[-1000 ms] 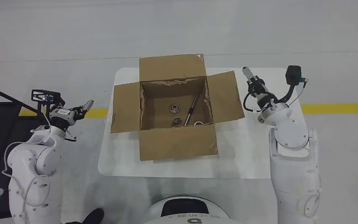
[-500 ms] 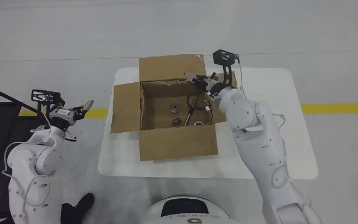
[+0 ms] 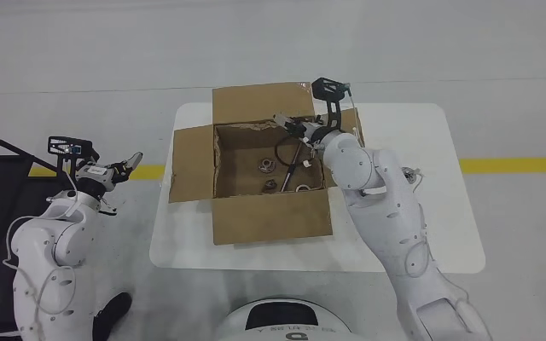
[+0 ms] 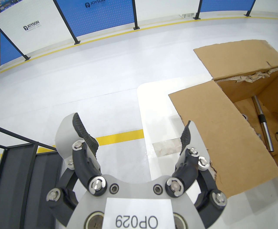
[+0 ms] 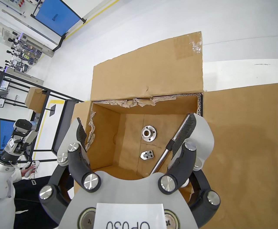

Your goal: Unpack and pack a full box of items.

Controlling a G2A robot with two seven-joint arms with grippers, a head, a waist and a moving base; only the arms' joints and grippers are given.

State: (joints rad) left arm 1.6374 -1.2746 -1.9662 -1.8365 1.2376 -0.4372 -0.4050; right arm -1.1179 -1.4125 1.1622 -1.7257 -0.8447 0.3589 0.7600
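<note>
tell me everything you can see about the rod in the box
The rod is long, slim and round, shiny silver metal with a darker band about midway. It lies loose on the floor of the open box, slanting toward a far corner, apart from the flange and small block beside it. Whether its far end leans on the wall is unclear. The right gripper hangs open above the box; nothing grips the rod.

A white table point(image 3: 409, 170) takes the middle of the top view. A yellow floor line point(image 3: 503, 164) crosses the frame from left to right, passing under it. A black rack point(image 3: 8, 175) sits at the left edge. Blue panels point(image 4: 104, 17) stand on the far floor.
</note>
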